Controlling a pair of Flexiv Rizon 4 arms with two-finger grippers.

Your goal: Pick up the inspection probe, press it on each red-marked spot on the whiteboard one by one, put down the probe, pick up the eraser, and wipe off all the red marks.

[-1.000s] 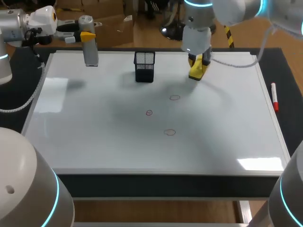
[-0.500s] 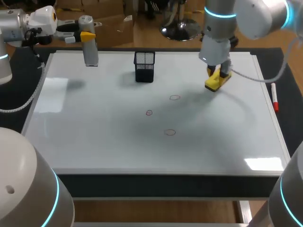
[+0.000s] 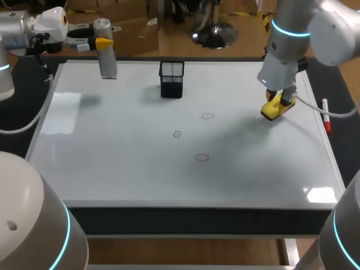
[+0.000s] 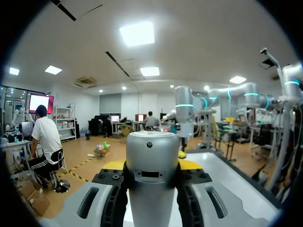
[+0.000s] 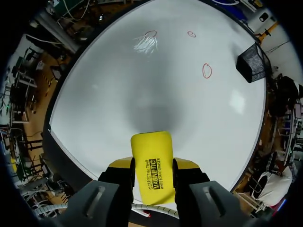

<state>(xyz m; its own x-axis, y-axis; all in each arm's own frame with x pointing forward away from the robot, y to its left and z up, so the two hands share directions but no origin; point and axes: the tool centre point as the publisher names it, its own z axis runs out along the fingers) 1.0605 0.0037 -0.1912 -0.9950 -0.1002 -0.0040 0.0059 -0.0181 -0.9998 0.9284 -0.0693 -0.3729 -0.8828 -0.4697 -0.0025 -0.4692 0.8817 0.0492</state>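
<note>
Step in hand: by my reading, the eraser is being carried rightward, away from the red marks, and all three are unwiped.
Left gripper [image 4: 151, 166]: closed on the inspection probe [image 3: 108, 56], which stands upright well left of the mesh pen holder [image 3: 171, 79], at the far edge of the whiteboard [image 3: 112, 157]. It is best parked there, clear of the sweep.
Approach: come in from the right toward the nearest ring [image 3: 207, 116], in front of and just right of the holder. Lower the eraser flat so its whole wiping face meets the board.
Stroke: carry on over the small middle ring [image 3: 177, 134] and the front ring [image 3: 201, 157] with even pressure, staying off the holder.
Right gripper [image 3: 278, 102]: clamped on the eraser [image 5: 151, 163] from both long sides, well right of the holder. The eraser is held above the board, not touching it.
Eraser's look: a bright yellow block with rounded corners and black print on its back, slightly tilted.
Red marker [image 3: 325, 115]: lies far right of the holder at the board's edge, apart from the wiping path.
</note>
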